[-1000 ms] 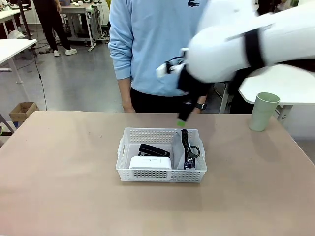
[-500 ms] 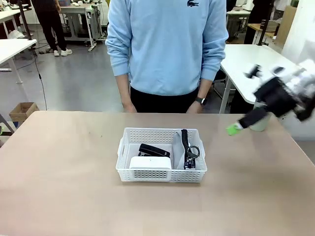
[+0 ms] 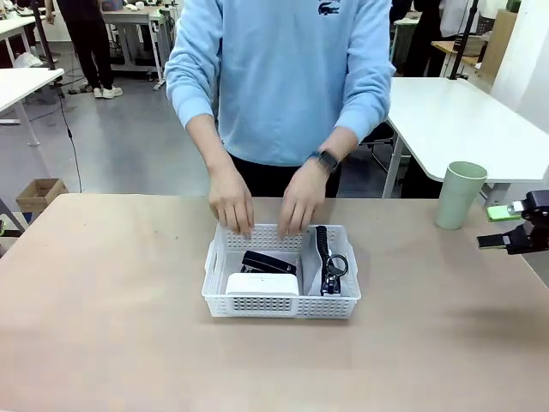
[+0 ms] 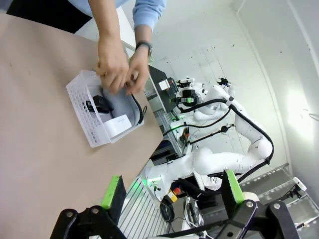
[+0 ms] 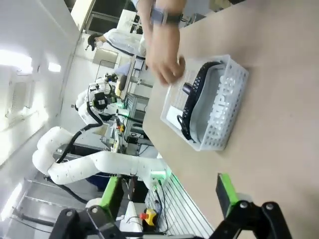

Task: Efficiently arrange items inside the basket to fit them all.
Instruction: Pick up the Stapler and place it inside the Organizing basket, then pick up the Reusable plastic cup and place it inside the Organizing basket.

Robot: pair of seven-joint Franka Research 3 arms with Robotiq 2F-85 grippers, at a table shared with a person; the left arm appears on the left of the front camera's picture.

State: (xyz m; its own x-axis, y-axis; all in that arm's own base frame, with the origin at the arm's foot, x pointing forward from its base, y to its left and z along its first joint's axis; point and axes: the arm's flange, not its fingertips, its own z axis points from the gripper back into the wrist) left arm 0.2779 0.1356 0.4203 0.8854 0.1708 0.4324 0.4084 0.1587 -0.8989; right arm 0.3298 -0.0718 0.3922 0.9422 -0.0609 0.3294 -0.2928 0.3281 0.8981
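Observation:
The white basket [image 3: 279,306] sits mid-table. Inside it lie a black stapler [image 3: 268,263], a small white box [image 3: 262,283] and a grey pouch [image 3: 311,257] standing on edge with its black strap [image 3: 322,245]. A person's two hands [image 3: 232,206] rest on the basket's far rim. The pale green cup [image 3: 459,195] stands upright on the table at the far right, outside the basket. Just right of the cup, my right gripper [image 3: 496,227] hangs open and empty. In the wrist views both my left gripper [image 4: 172,191] and right gripper [image 5: 167,191] are open, far from the basket [image 4: 84,122] [image 5: 227,124].
The tan table [image 3: 111,326] has free room left, right and in front of the basket. A white table [image 3: 463,120] stands behind the cup. A cardboard box [image 3: 39,193] sits on the floor at the far left.
My right arm swept from above the basket out to the table's right edge. The person's hands came down onto the basket's far rim.

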